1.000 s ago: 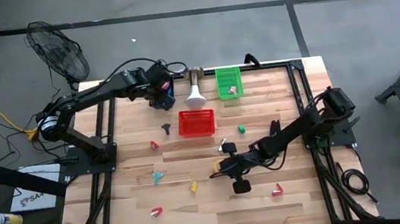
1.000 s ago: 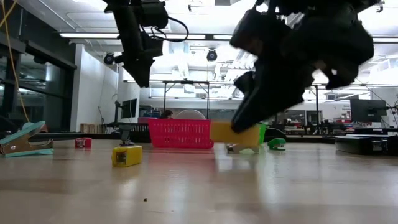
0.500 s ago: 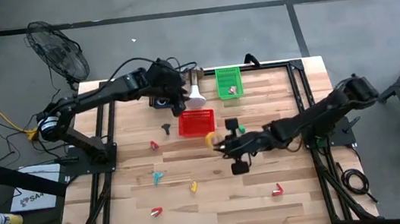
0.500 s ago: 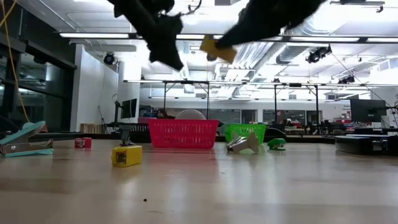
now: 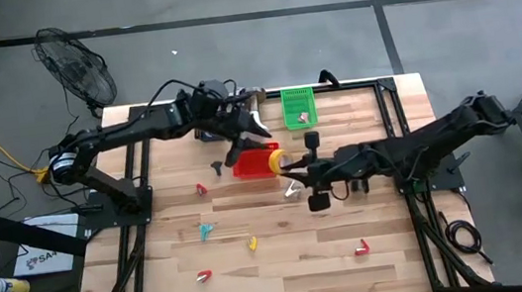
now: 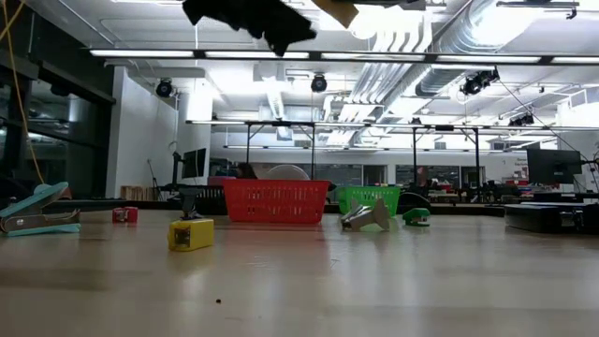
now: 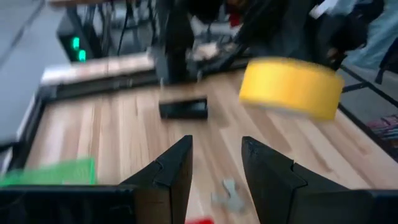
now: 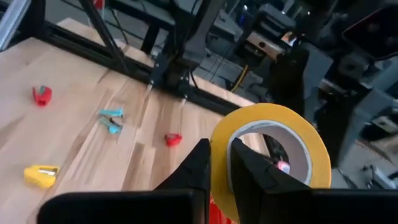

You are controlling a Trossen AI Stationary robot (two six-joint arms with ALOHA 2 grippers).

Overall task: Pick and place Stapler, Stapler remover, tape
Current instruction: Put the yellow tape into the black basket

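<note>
My right gripper is shut on a yellow tape roll, high above the right end of the red basket; the roll shows at the low view's top and in the left wrist view. My left gripper hovers over the basket's far left corner, open with nothing between its fingers. A small claw-like stapler remover lies on the table, teal, and other small things, yellow and red. Which small things are staplers I cannot tell. My right gripper pinches the tape roll's wall, one finger outside the ring and one in its hollow centre. The fingers come nearly level from the table's right side. The roll is lifted well clear of the table and the basket, its hole facing the wrist camera.
A green basket with something in it stands at the far edge, a white object beside it. A silver piece, a dark piece and red pieces lie on the wood. A fan stands beyond the far left corner.
My right gripper has risen from the table with the yellow tape roll and gone toward the far edge and the red basket; the roll is now lifted clear. My left gripper has swung toward the table's right, over the red basket, rolling and tipping up.
</note>
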